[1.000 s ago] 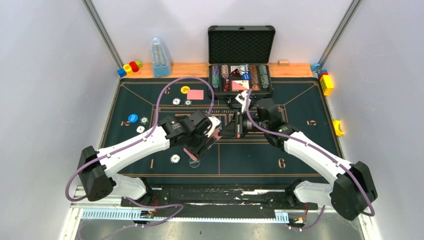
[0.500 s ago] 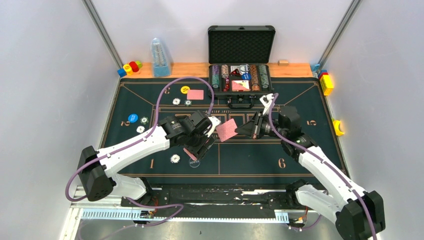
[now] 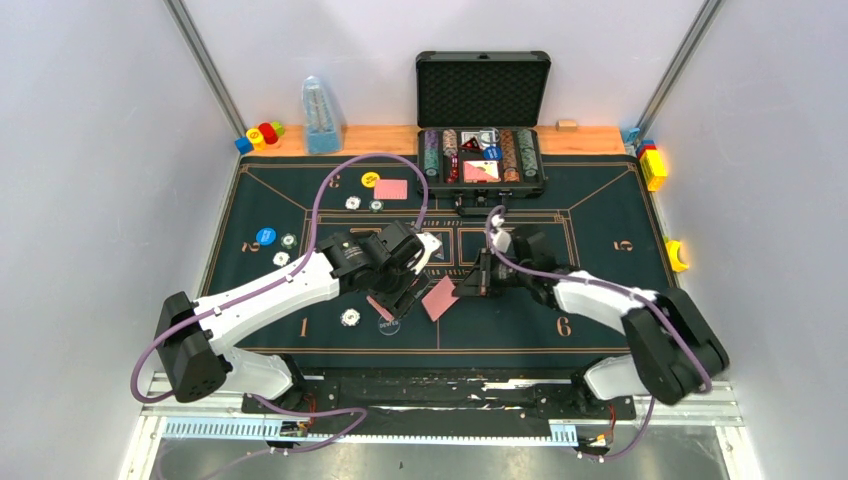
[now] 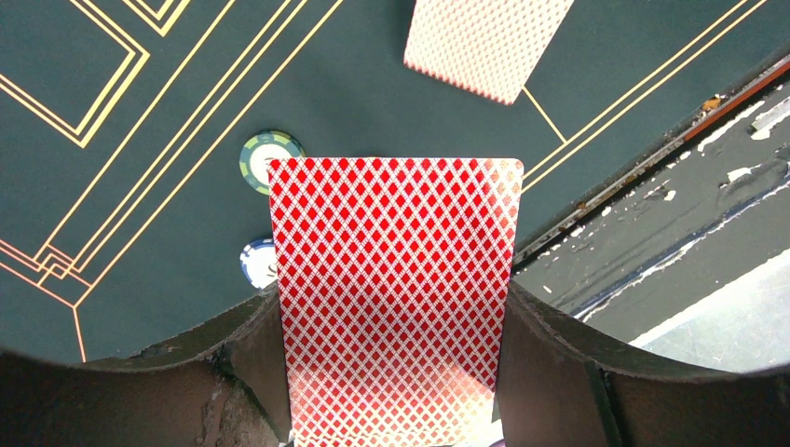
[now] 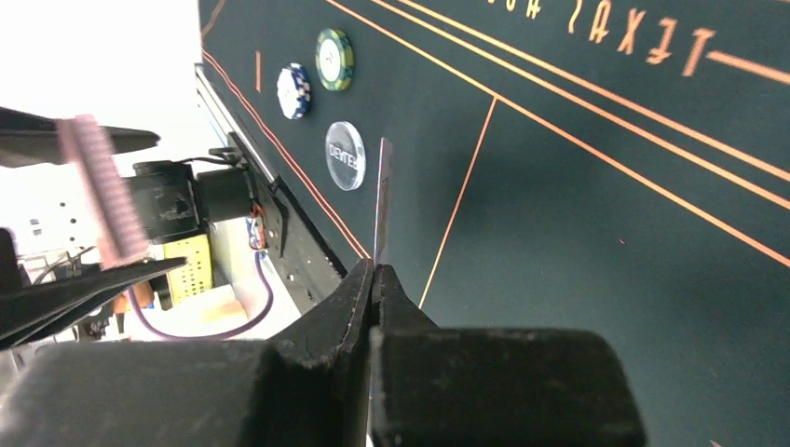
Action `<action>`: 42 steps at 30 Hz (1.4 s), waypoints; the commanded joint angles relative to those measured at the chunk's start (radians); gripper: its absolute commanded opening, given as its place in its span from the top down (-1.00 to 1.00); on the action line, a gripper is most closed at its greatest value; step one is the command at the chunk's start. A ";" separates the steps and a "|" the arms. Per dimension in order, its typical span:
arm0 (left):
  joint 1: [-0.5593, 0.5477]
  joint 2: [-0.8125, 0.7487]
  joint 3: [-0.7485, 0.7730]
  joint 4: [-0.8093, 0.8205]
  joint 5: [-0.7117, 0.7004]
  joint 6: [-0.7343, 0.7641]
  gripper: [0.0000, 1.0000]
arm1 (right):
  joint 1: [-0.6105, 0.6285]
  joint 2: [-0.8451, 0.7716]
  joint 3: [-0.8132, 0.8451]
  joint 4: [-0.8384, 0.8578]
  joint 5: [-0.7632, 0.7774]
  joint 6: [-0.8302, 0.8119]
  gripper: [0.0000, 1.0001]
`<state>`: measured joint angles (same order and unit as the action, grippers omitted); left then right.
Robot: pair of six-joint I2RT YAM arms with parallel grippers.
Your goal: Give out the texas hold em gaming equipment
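Cards: 1 stack, 2 singles. The left gripper point(image 4: 393, 307) clamps the card stack point(image 4: 391, 233) (red backs showing); right gripper point(image 5: 374, 279) pinches single card point(image 5: 382, 196) jutting left, just right of dealer button point(image 5: 346, 155); other card point(image 3: 391, 189) lies far-left on tabletop point(image 3: 600, 300)

The card point(image 4: 396, 289) back shows a red-and-white diamond lattice; the mat point(image 4: 373, 84) is dark green with gold lines.
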<state>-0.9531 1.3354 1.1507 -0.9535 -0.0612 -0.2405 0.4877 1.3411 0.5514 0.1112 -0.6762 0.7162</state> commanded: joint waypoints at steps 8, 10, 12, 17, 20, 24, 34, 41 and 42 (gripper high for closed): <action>-0.003 -0.045 0.014 0.004 -0.009 -0.006 1.00 | 0.136 0.310 0.143 0.156 0.033 0.022 1.00; -0.003 -0.047 0.012 0.005 -0.009 -0.006 1.00 | 0.147 0.332 0.147 0.161 0.022 0.019 1.00; -0.002 -0.050 0.011 0.007 -0.009 -0.005 1.00 | 0.165 0.349 0.152 0.157 0.034 0.012 1.00; -0.003 -0.045 0.013 0.005 -0.010 -0.006 1.00 | 0.200 0.408 0.184 0.161 0.048 0.030 0.96; -0.003 -0.045 0.011 0.003 -0.014 -0.008 1.00 | 0.201 0.402 0.190 0.136 0.082 0.038 0.68; -0.002 -0.046 0.014 0.003 -0.014 -0.006 1.00 | 0.199 0.342 0.191 0.067 0.152 0.026 0.23; -0.003 -0.057 0.014 0.005 -0.009 -0.006 1.00 | 0.117 0.053 0.137 -0.081 0.304 0.030 -0.75; -0.003 -0.058 0.013 0.006 0.004 -0.002 1.00 | 0.093 -0.099 0.114 0.059 0.074 0.041 -0.98; -0.003 -0.058 0.012 0.006 0.005 -0.001 1.00 | 0.092 -0.093 0.117 0.090 0.023 0.044 -0.96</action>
<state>-0.9531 1.3136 1.1507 -0.9585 -0.0624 -0.2405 0.5743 1.2621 0.6685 0.0727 -0.4660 0.7551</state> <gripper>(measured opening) 0.719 0.995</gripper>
